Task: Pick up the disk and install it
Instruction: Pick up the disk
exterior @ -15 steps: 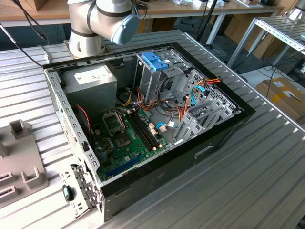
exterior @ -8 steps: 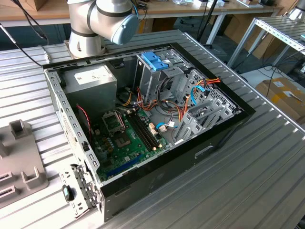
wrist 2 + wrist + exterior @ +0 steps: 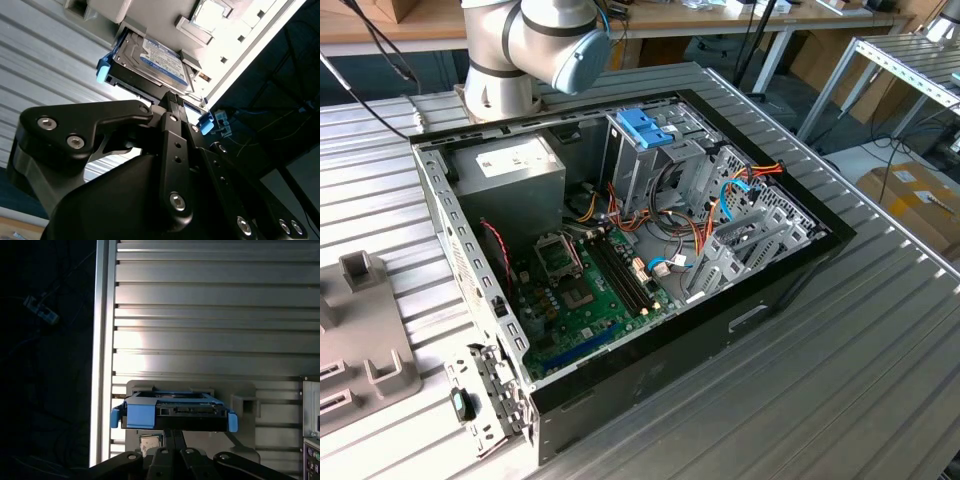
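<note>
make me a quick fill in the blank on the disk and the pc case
1. The disk sits in a ____ carrier.
2. It lies on a ____ holder, with the gripper nearest it.
3. In the exterior view the case holds a ____ motherboard.
Missing words: blue; grey; green.

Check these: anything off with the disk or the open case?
Nothing stands out. The disk sits squarely in its grey holder on the ribbed table, blue carrier intact, claw close at its near edge. The open case looks undamaged.
</note>
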You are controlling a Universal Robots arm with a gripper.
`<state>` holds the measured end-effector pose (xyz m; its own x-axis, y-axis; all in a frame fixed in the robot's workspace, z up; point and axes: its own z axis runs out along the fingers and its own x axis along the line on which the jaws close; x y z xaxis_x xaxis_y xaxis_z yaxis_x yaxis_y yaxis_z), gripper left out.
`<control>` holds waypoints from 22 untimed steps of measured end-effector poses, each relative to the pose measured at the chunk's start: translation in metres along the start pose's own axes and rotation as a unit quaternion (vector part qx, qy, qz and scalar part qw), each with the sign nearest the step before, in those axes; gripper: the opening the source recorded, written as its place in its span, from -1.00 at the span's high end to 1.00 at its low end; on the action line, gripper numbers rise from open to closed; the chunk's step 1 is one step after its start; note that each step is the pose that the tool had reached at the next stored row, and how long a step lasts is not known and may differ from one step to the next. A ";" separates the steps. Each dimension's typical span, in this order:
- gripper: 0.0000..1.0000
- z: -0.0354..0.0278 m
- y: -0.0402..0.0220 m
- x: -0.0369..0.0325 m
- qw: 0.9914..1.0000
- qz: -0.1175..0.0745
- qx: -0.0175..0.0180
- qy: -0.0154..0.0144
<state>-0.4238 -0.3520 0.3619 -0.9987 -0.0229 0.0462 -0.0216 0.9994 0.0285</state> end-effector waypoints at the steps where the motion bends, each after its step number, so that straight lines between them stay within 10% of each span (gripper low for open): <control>1: 0.79 0.0000 0.0000 0.0000 1.000 0.000 0.000 0.000; 12: 0.79 0.0001 0.0000 0.0001 1.000 -0.010 0.000 0.000; 22: 0.79 0.0000 0.0001 0.0001 0.998 -0.060 0.003 0.001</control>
<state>-0.4239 -0.3519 0.3619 -0.9888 -0.1423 0.0438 -0.1412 0.9896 0.0283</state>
